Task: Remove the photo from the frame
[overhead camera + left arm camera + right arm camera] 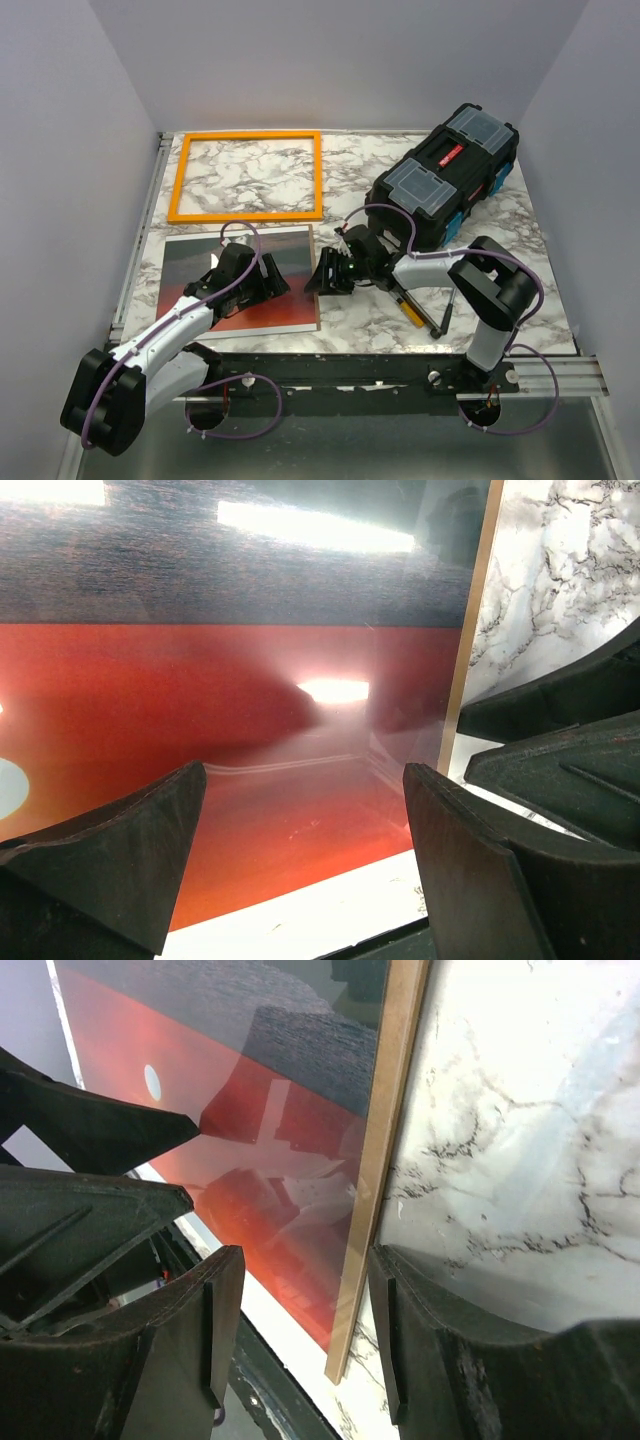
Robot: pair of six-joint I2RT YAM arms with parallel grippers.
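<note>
The photo [190, 262], a sunset picture on a thin brown-backed board, lies flat on the marble table at the near left. It fills the left wrist view [250, 700] and shows in the right wrist view [270, 1140]. The orange frame [245, 214] lies apart behind it, with bare marble showing inside it. My left gripper [272, 282] hovers open just above the photo's near right part [300, 850], with nothing between its fingers. My right gripper [322, 280] is open too and straddles the photo's brown right edge near its front corner [305, 1270]. One finger is over the picture, the other [420, 1310] over the marble.
A black toolbox [445, 180] with a red handle and clear lid compartments stands at the back right. A yellow-handled tool [410, 305] and a thin black one [445, 315] lie near the right arm. The two grippers' fingertips are close together, facing each other. The table's front edge [330, 345] is just below the photo.
</note>
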